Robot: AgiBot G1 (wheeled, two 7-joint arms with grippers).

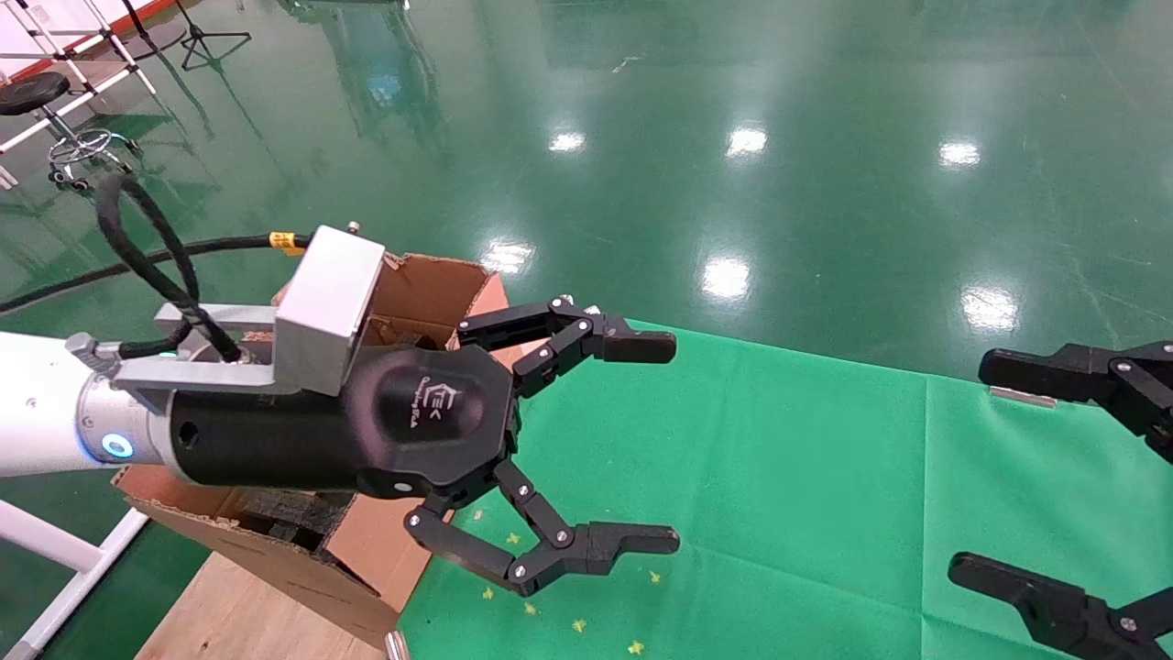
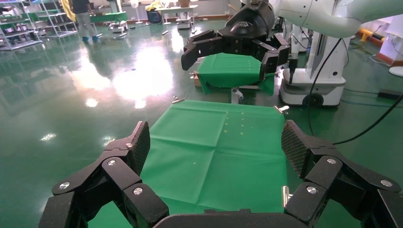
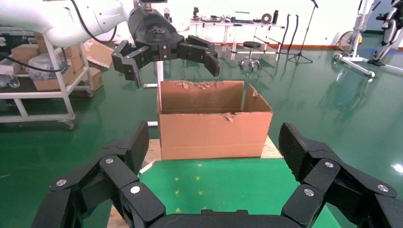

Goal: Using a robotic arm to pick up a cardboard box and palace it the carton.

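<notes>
fingers (image 1: 632, 346) of the robotic arm (image 1: 55, 412) spread wide above the ragged-flapped brown carton (image 3: 214, 127).

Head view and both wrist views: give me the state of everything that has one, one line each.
left gripper: open, empty, raised beside the carton, over the green cloth.
right gripper: open, empty, at the cloth's other side.
carton: upright, top open, flaps ragged, black foam inside.
green cloth: spread flat, creased, small yellow specks on it.
cardboard box: none seen on the green cloth.
</notes>
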